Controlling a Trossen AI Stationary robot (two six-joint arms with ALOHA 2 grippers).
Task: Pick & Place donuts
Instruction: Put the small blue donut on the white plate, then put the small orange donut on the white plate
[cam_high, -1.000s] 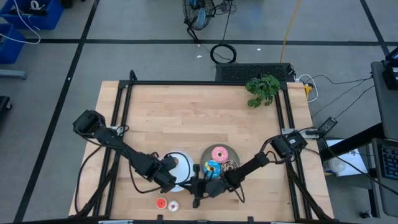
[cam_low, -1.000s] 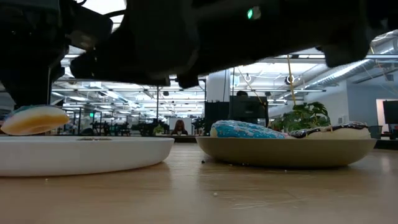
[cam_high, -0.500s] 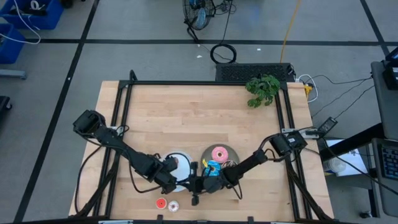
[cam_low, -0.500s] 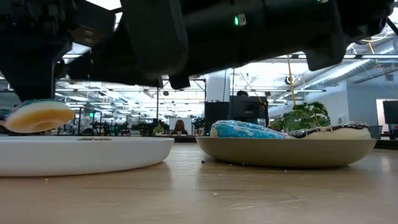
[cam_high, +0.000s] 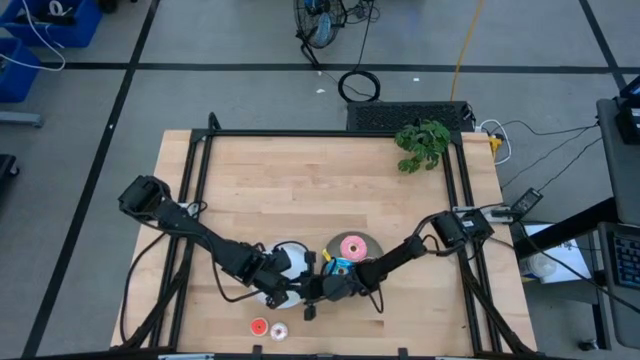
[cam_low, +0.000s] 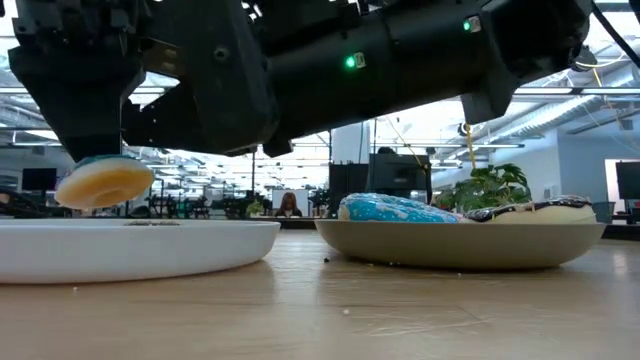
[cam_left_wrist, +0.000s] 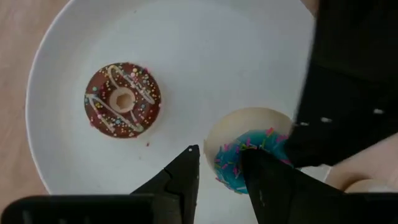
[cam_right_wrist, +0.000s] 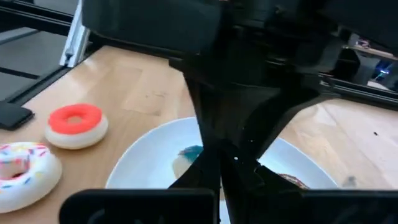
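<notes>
My left gripper (cam_left_wrist: 219, 155) hangs over the white plate (cam_left_wrist: 205, 37), gripping the tiny blue donut (cam_low: 100, 183), which is clear of the plate. The tiny brown donut (cam_left_wrist: 122, 99) lies flat on that plate. My right gripper (cam_high: 315, 292) crowds in right beside the left one, above the plate's right edge. The grey plate (cam_high: 368, 240) carries the pink donut (cam_high: 351, 247), the larger blue sprinkled donut (cam_low: 395, 208) and the dark drizzled donut (cam_low: 540, 210). The tiny red donut (cam_right_wrist: 76, 124) and the tiny white donut (cam_right_wrist: 22, 165) sit on the table near its near edge. My left gripper holds the tiny blue donut at its fingertips, from above, pointing down. One finger (cam_left_wrist: 264, 180) covers part of the sprinkled top (cam_left_wrist: 239, 163), and the fingers hide the exact place of contact. The donut is lifted clear of the white plate, slightly tilted, icing side up.
A green plant sprig (cam_high: 422, 143) lies at the far right of the table. The black frame rails run along the table's left, right and far sides. The two arms cross close together over the near middle. Bare wood spreads across the far half.
My left gripper has carried the tiny blue donut toward the table's right, still above the white plate. My right arm has swung toward the table's left, closing in on the left gripper.
</notes>
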